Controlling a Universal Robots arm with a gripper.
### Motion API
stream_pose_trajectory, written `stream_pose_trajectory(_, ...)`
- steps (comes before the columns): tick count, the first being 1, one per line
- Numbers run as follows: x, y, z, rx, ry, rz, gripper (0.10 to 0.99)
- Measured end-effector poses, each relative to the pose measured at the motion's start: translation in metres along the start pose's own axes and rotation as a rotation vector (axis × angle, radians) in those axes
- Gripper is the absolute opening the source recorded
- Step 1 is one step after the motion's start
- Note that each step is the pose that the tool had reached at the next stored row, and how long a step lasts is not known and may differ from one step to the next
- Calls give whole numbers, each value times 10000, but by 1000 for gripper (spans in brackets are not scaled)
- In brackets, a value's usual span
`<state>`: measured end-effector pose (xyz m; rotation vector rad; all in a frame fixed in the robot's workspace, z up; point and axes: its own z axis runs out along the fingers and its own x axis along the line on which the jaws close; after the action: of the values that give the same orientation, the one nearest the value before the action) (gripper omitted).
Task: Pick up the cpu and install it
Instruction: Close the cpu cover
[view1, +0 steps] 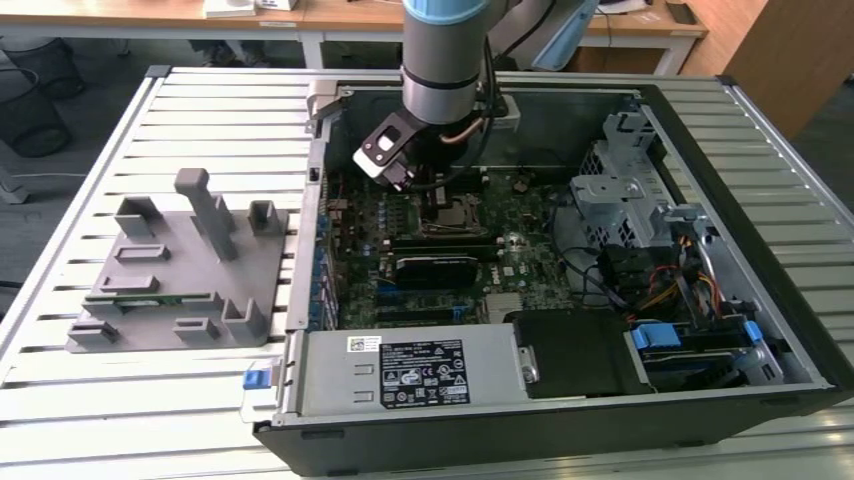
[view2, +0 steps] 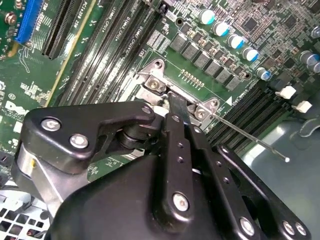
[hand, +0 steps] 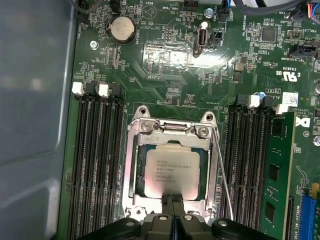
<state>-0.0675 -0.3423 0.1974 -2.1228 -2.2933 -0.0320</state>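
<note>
the cpu lies flat inside the metal socket frame on the motherboard, with the thin wire lever just beside it. the claw is narrow, its fingers pressed together at the cpu's edge.

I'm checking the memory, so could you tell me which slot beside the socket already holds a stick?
The one farthest from the socket, on its lever side: it alone carries a green stick, while the other slots are bare.
</note>
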Motion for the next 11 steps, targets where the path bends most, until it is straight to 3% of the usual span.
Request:
stream_pose_trajectory(6, 2, 49, -3, -8, 8, 0, 106)
stream_pose_trajectory(11, 6, 52, -164, -6, 10, -1, 106)
